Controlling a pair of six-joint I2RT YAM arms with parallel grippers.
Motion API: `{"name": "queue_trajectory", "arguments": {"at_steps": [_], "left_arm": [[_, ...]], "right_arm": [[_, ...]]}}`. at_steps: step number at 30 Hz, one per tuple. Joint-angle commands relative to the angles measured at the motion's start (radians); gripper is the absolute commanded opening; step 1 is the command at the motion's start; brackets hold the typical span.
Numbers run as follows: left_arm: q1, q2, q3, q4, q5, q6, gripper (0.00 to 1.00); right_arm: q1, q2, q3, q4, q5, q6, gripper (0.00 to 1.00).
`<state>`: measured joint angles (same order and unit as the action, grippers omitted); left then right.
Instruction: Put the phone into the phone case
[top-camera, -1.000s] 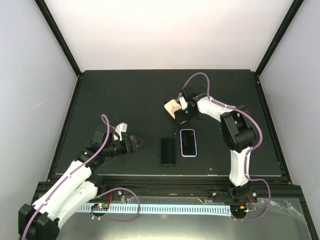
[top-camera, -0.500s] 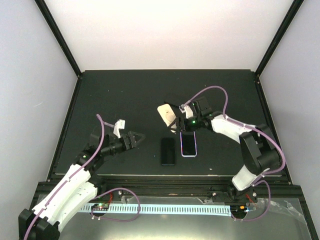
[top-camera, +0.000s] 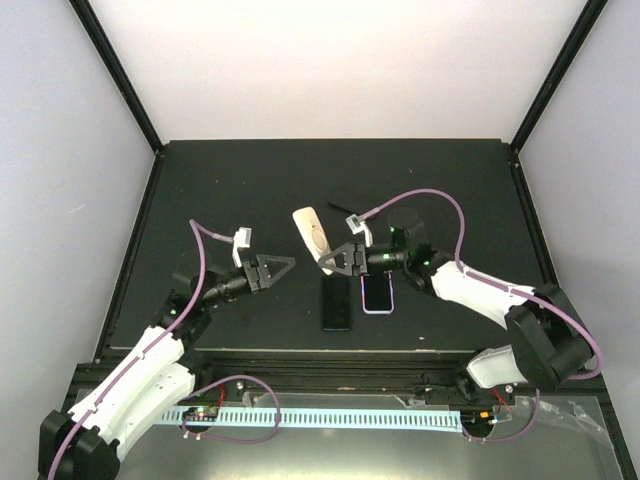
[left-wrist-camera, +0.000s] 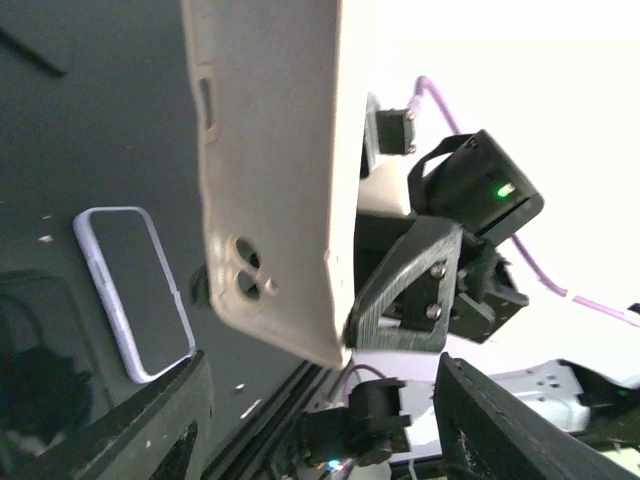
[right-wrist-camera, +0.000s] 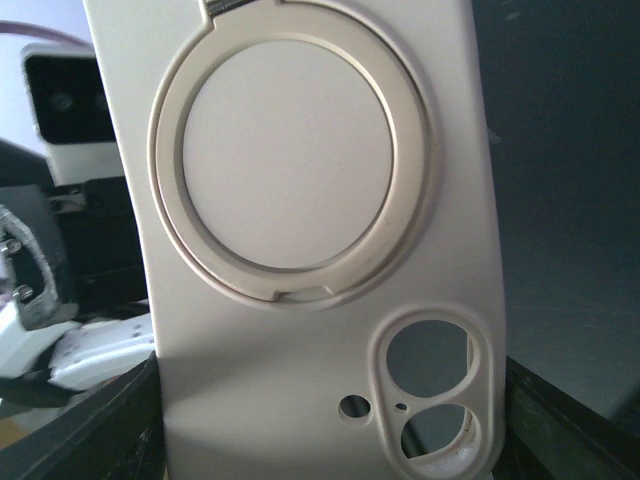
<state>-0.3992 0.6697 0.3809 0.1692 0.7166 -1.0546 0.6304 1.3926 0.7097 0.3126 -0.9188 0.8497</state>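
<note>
Left arm (top-camera: 150, 360): comes up from the near left corner and reaches toward the middle.
Left gripper (top-camera: 272, 270): points right, with its 2 fingers (left-wrist-camera: 150, 430) apart and nothing between them.
Right arm (top-camera: 480, 290): bends at the near right, then stretches far to the left.
Right gripper (top-camera: 335, 260): points left, with its 2 fingers closed on 1 end of the phone case (top-camera: 312, 233).
Both grippers: they face each other, near but not touching.

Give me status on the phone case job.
Right gripper shut on phone case, raised. Left gripper open, empty. Phone lying flat, uncased. Black slab beside it, not blocking.
</note>
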Motion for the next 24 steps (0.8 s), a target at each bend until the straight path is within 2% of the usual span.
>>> {"name": "queue_trajectory", "arguments": {"at_steps": [1,6,12,16,24], "left_arm": [[0.005,-0.004,0.01,0.117,0.054,-0.033,0.57],[0.005,-0.017,-0.004,0.132,0.052,-0.048,0.49],[0.005,-0.01,-0.03,0.244,0.054,-0.114,0.48],[0.005,-0.005,-0.046,0.304,0.067,-0.143,0.44],[0.005,-0.034,-0.059,0.305,0.063,-0.168,0.2]], "right_arm": [[0.063,0.001,0.004,0.222,-0.027,0.155,0.69],[0.088,0.024,-0.007,0.341,-0.013,0.245,0.69],[0.122,0.06,-0.002,0.384,-0.013,0.273,0.69],[0.136,0.073,-0.002,0.385,-0.003,0.279,0.69],[0.138,0.095,-0.014,0.411,0.008,0.296,0.69]]}}
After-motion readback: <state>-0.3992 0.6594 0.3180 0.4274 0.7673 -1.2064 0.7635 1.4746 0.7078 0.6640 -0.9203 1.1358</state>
